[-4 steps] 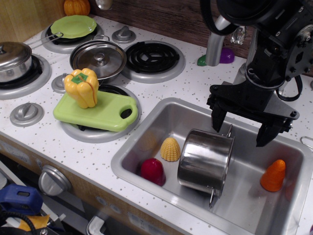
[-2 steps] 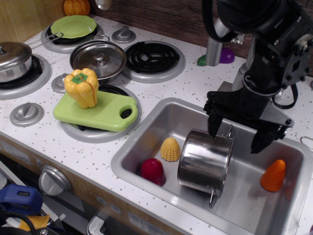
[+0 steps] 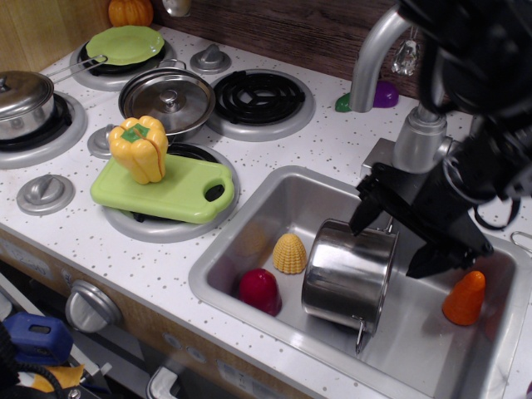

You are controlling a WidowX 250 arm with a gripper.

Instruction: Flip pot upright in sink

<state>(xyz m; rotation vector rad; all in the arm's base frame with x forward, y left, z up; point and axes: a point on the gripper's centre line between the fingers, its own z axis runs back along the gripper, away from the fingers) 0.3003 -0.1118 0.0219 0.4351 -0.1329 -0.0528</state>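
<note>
Observation.image view, starting at the front edge: there's a grey knob (image 3: 90, 306) on the cabinet face below the white speckled countertop (image 3: 108, 241), and something blue (image 3: 33, 337) poking in at the bottom left corner. Next up is the sink (image 3: 249, 241), grey metal basin, and the pot (image 3: 347, 274) is lying on its side in the middle of it, open end facing right, one wire loop handle at the bottom near the front wall and the other up top. Just left of the pot sits a dark red toy veggie (image 3: 259, 291) and a yellow corn piece (image 3: 289, 253), the corn close beside the pot's base. An orange carrot-looking thing (image 3: 465, 298) stands over by the right side of the basin, apart from the pot.

The gripper (image 3: 395, 241) is hanging right over the pot's upper rim with its two black fingers spread wide, one tip down by the top loop handle and the other out past the open mouth (can't tell if that left tip actually touches the handle or is just in front of it). It's got nothing clamped.

Further back on the counter: a green cutting board (image 3: 166, 191) with a yellow bell pepper (image 3: 140, 148) standing on it, then a steel lid (image 3: 168, 98) with a knob, a lidded saucepan (image 3: 23, 101) at the far left, an empty black burner (image 3: 259, 96), and a green plate (image 3: 126, 43) at the very back, plus the grey faucet (image 3: 372, 58) arching up behind the sink
</note>
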